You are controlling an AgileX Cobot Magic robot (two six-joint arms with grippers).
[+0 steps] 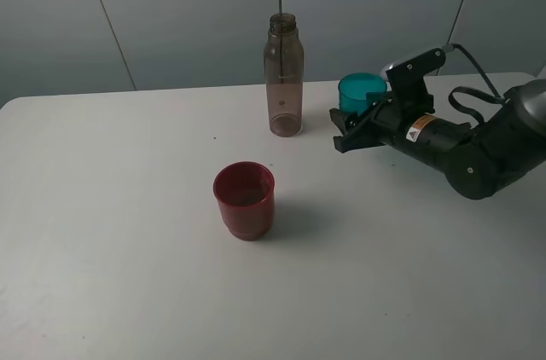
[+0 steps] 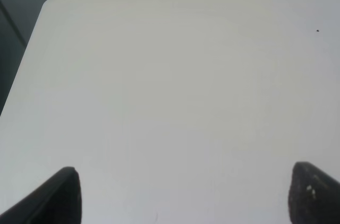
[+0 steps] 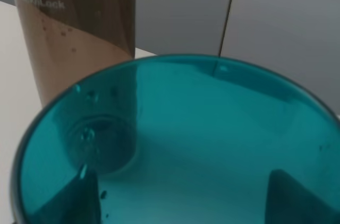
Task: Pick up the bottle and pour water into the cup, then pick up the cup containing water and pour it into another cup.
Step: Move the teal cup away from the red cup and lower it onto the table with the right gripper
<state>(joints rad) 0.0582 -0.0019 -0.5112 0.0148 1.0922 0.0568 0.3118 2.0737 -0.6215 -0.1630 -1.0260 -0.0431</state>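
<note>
My right gripper [image 1: 348, 131] was closed around the teal cup [image 1: 362, 92], which sat low against my wrist at the far right of the table [image 1: 102, 232], just beside the bottle [image 1: 283, 75] and well apart from the red cup [image 1: 245, 200] nearer the front. My left gripper [image 2: 183, 195] hung with its fingers spread over bare tabletop, holding nothing.

I judged the teal cup light, thin-walled and smooth, so likely slippery when wet and apt to flex if squeezed hard. A hold around its lower body seemed best, leaving the rim free for pouring. I could not tell whether it carried water at that moment. The bottle looked taller and top-heavy, easy to knock.

The high camera showed the whole layout and what looked like a little liquid in the red cup. My right wrist camera showed what it could not: the teal cup's wall close up, droplets on it, both my fingertips [image 3: 79, 203] seen through the plastic, and lettering on the bottle. My left wrist camera showed only table.
</note>
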